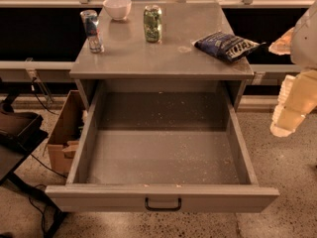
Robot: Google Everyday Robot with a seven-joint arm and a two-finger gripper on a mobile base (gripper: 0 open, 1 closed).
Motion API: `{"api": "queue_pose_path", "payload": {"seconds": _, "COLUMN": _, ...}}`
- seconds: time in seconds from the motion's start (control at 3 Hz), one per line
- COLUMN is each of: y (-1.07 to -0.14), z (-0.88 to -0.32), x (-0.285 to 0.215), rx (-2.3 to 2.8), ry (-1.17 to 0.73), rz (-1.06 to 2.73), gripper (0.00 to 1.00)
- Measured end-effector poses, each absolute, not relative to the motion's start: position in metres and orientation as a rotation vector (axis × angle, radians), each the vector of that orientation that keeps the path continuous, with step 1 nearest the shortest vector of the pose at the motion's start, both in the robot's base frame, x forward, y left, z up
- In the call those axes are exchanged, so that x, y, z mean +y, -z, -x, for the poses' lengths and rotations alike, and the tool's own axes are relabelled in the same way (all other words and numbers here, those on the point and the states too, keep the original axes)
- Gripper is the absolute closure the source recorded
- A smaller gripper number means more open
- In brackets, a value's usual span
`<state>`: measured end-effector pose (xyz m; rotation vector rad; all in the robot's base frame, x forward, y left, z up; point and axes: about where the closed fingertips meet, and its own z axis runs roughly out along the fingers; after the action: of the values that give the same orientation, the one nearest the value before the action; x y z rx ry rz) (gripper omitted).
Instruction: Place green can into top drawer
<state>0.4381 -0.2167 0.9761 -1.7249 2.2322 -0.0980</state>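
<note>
The green can (152, 24) stands upright on the grey cabinet top, near the back and a little left of centre. The top drawer (163, 195) is pulled fully open below it, and its inside is bare apart from some specks. A small dark handle (163, 204) sits at the centre of its front panel. My gripper (286, 123) hangs at the right edge of the view, beside the drawer's right wall and well right of and higher than the can. It holds nothing that I can see.
On the cabinet top (163, 58) stand a taller blue-red-silver can (92, 31) at the left, a white bowl (117, 7) at the back and a dark blue chip bag (227, 45) at the right. A cardboard box (64, 133) sits on the floor and black gear on a dark table at the left.
</note>
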Motion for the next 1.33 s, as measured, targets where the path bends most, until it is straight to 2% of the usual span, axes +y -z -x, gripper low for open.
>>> {"api": "queue_pose_path", "payload": {"seconds": 0.33, "y": -0.976, "z": -0.438, "x": -0.217, "rx": 2.232, "ry": 0.098, "rz": 1.725, "gripper": 0.00}}
{"api": "queue_pose_path", "payload": {"seconds": 0.67, "y": -0.975, "z": -0.471, "x": -0.210, "rx": 2.139, "ry": 0.073, "rz": 1.687, "gripper": 0.00}}
{"api": "queue_pose_path", "payload": {"seconds": 1.33, "y": -0.973, "z": -0.591, "x": -0.177, "rx": 1.853, "ry": -0.156, "rz": 1.434, "gripper": 0.00}}
